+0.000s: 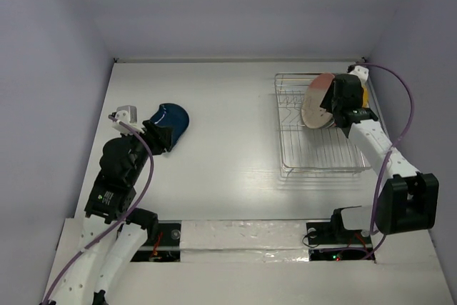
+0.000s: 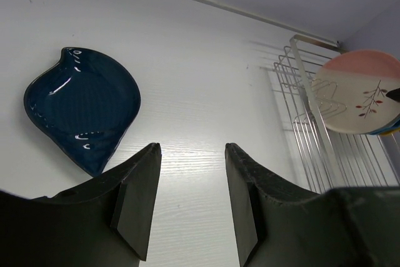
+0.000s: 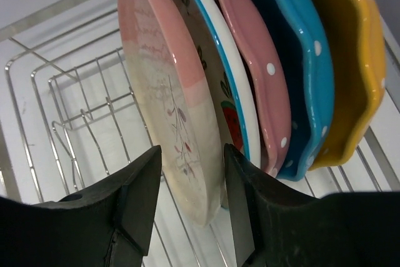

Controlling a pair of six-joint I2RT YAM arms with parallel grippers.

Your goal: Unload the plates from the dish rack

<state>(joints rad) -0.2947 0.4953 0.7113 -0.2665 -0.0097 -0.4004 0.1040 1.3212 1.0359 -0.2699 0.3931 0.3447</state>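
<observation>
A dark blue irregular plate (image 1: 171, 119) (image 2: 81, 107) lies flat on the table at the left. Just beside it my left gripper (image 1: 161, 139) (image 2: 190, 148) stands open with nothing between its jaws. The silver wire dish rack (image 1: 300, 155) (image 3: 62, 110) holds several plates on edge. These are a pink-and-cream plate (image 1: 316, 98) (image 3: 162, 92), a white one with red marks (image 3: 234, 117), a pink dotted one (image 3: 256, 48), a bright blue one (image 3: 300, 60) and a yellow one (image 3: 353, 60). My right gripper (image 1: 327, 108) (image 3: 190, 151) is open, its jaws astride the pink-and-cream plate's lower rim.
The rack stands at the table's back right, close to the right wall and the back wall. White tabletop (image 1: 228, 141) lies between the dark blue plate and the rack. The rack's front rows of prongs (image 1: 314, 158) hold nothing.
</observation>
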